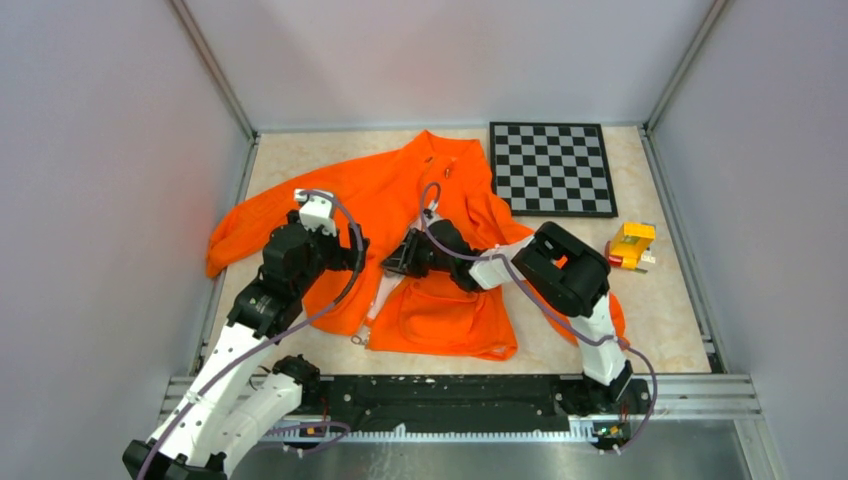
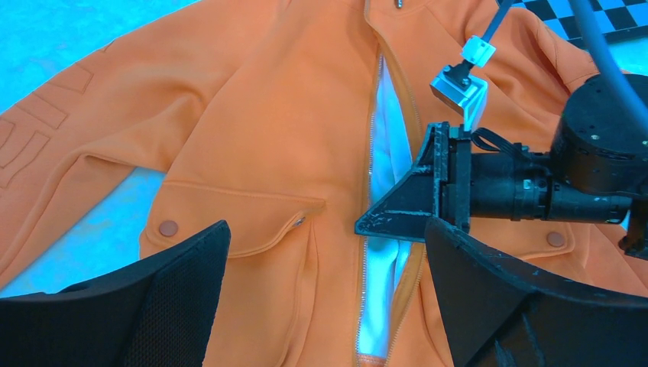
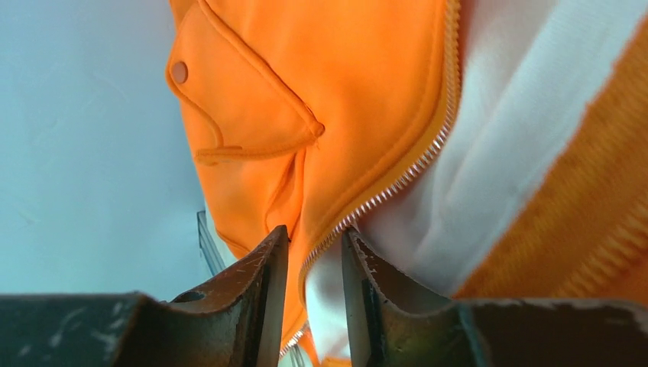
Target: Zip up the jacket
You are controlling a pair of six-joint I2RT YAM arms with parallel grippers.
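**A:** Starting farthest left of the chessboard (image 1: 552, 168), what is there?

**B:** The left gripper (image 2: 325, 229). Its jaws are spread wide with nothing between them, and it hangs above cloth without touching it.

**A:** That cloth is the jacket (image 1: 400, 190)?

**B:** Yes. It is bright orange and lies flat on the table (image 1: 660, 330), front side up, left of the chessboard. Its collar points toward the far wall. One shoulder lies right against the board's left edge, and the opposite sleeve stretches well away from the board. A flap pocket (image 2: 229, 206) with a round snap (image 2: 168, 228) shows on the panel away from the board.

**A:** Is the front closed?

**B:** No. The zipper (image 2: 372, 145) stands apart and white lining (image 2: 390, 138) shows in the gap.

**A:** And closer to the chessboard?

**B:** The right gripper (image 3: 313, 238) reaches in from the board's side, with its tip at that gap. In the right wrist view its fingers (image 3: 264, 267) are only narrowly parted, and the toothed edge of the zipper runs down into the slot between them.

**A:** Are they clamped on it?

**B:** I cannot tell. The edge sits between the fingers, but the views do not show whether they press on it.

**A:** Is there anything to the right?

**B:** A small yellow block (image 1: 632, 245) sits just nearer the arms than the chessboard's right corner, apart from the jacket.
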